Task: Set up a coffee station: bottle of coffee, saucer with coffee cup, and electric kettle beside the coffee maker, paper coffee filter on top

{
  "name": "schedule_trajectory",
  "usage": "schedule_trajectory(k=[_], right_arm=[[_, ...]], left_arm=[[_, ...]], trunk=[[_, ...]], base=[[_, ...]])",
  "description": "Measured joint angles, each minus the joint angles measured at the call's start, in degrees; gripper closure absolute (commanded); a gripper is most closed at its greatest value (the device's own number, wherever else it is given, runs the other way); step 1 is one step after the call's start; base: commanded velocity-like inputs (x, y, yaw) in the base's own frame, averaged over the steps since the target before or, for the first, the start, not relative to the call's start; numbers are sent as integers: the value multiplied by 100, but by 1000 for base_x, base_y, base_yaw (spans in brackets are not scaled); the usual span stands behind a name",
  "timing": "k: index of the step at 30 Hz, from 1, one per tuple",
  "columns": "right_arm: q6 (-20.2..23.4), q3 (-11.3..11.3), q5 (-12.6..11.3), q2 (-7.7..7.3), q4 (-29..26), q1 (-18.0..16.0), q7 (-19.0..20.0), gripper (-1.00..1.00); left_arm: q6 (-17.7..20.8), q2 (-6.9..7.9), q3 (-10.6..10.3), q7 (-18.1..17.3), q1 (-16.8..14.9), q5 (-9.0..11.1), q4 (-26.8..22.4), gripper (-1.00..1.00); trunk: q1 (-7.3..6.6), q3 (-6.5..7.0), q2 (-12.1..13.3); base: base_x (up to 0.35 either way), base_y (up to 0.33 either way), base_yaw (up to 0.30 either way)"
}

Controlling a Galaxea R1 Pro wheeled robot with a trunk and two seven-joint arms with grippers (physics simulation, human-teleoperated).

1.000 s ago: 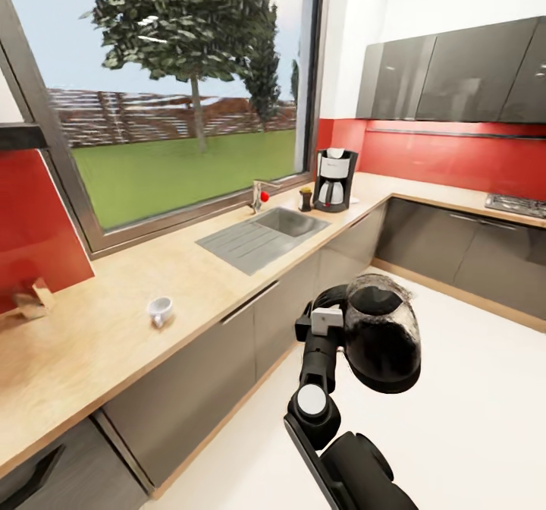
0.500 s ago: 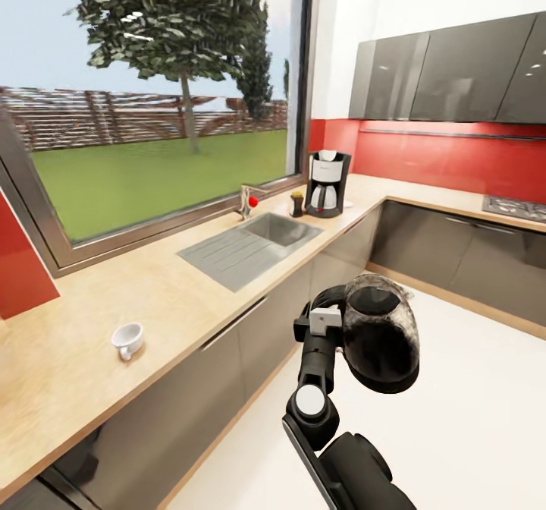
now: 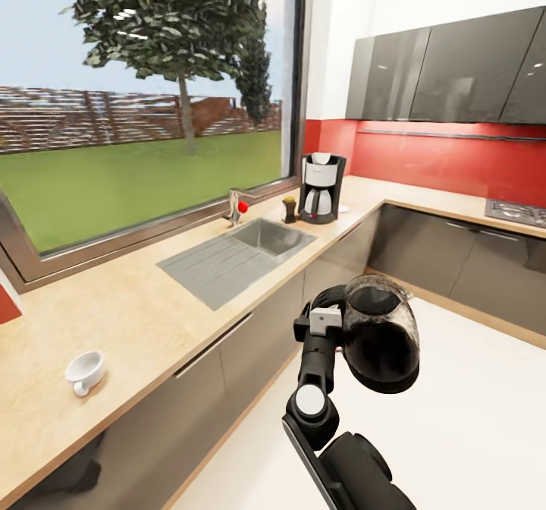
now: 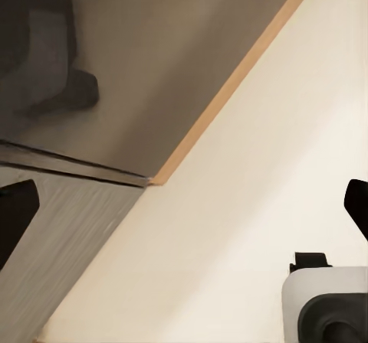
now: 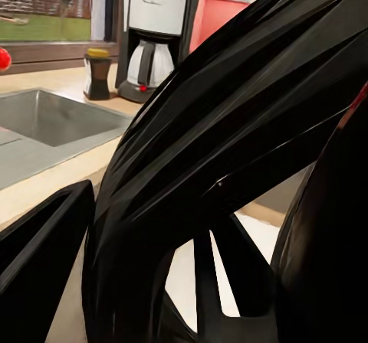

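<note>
The electric kettle (image 3: 381, 335) is carried in the right gripper (image 3: 327, 319), which is clamped on the black loop handle, as seen in the head view; the glass body hangs over the pale floor (image 3: 470, 419), in front of the grey cabinets (image 3: 250, 335) and well apart from the coffee maker (image 3: 321, 188). In the right wrist view the kettle's black handle (image 5: 230, 159) is seen very close up, and beyond it the coffee maker (image 5: 153, 37) is shown standing on the kitchen countertop (image 3: 144, 320) at its far end, near the corner below the window (image 3: 144, 92). A line of small dark writing is carried on the silver-white filter housing, but it is too small to be read. The bottle of coffee (image 3: 289, 209), with its yellow cap, is set just beside the coffee maker, between it and the steel sink (image 3: 235, 256). A red-knobbed tap (image 3: 236, 208) is placed behind the sink. The coffee cup (image 3: 84, 371) is found standing upright on the near end of the countertop, well apart from the coffee maker. A small white flat thing, possibly the saucer (image 3: 343, 209), is glimpsed just past the coffee maker. In the left wrist view the left gripper (image 4: 184, 205) is held with its dark fingertips (image 4: 15, 213) spread wide at the edges of the frame, nothing between them, above floor and cabinet front.
</note>
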Motion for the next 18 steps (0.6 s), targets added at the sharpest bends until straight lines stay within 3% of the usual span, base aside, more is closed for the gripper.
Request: schedule_trajectory(k=[14,18], right_arm=[[0,0,0,-1,-7,0,0,100],[0,0,0,-4,-7,1,0,100]], left_arm=[[-1,0,8,0,0,0,0,-100],[-2,3,9,3,-1,4,2,-100]], trunk=[[1,0,0],[1,0,0]], base=[[162,-237,-1],[156,-241,-166]])
